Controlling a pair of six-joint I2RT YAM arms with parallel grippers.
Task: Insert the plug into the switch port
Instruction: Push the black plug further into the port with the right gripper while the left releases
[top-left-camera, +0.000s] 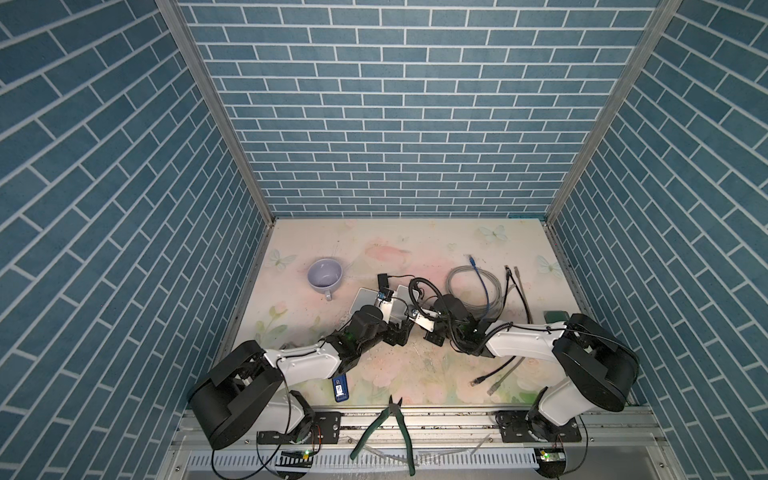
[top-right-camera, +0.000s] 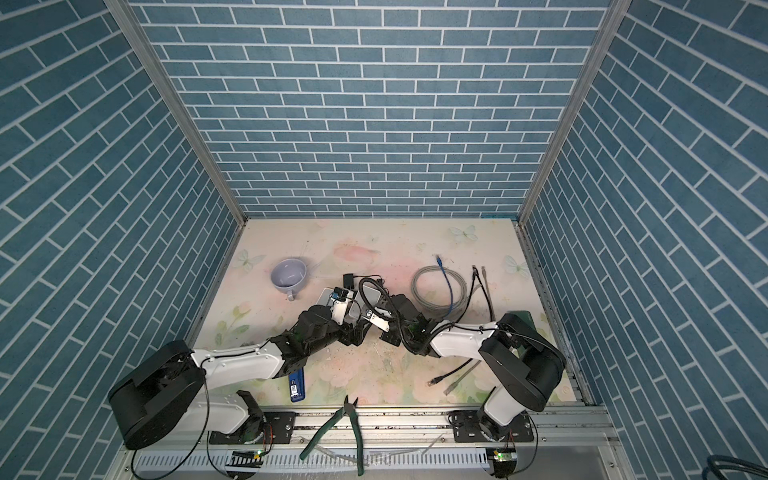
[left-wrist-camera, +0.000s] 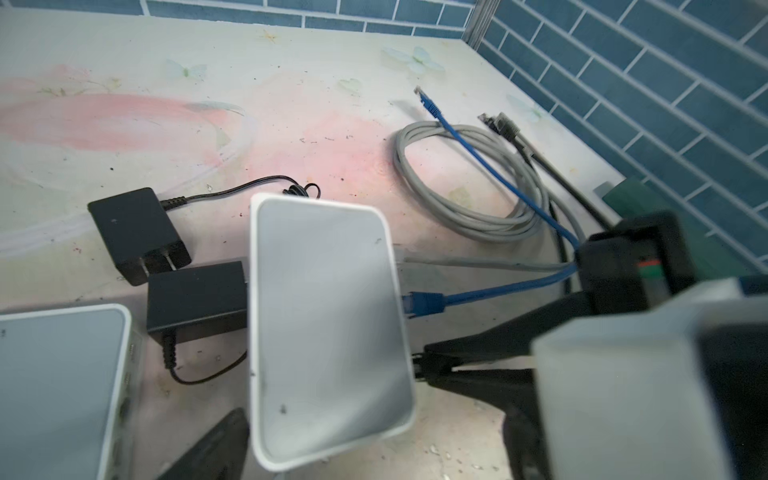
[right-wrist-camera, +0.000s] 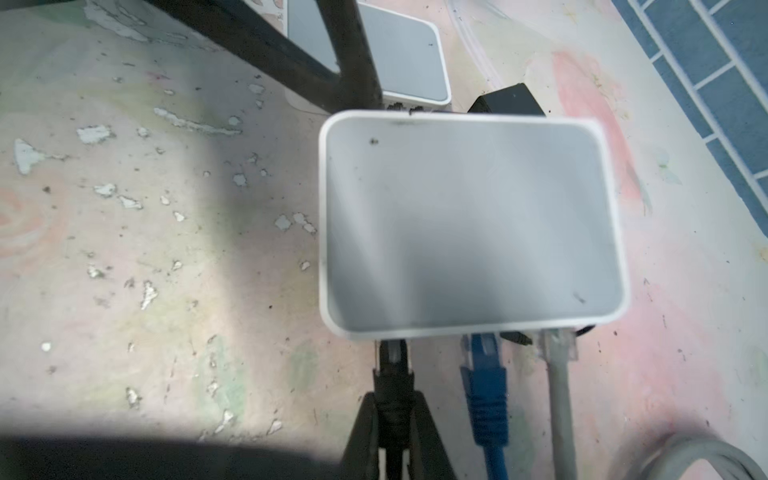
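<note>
Two risks: right end effector (right-wrist-camera: 395, 399) clamps black plug (right-wrist-camera: 392, 361) at switch (right-wrist-camera: 469, 224) port, left end effector (top-left-camera: 397, 322) gapes empty, so switch could slide and plug misseat.

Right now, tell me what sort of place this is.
Probably a robot test cell, not a real room: brick-print panels on an aluminium frame enclose a floral tabletop with a network switch and coiled Ethernet cable.
</note>
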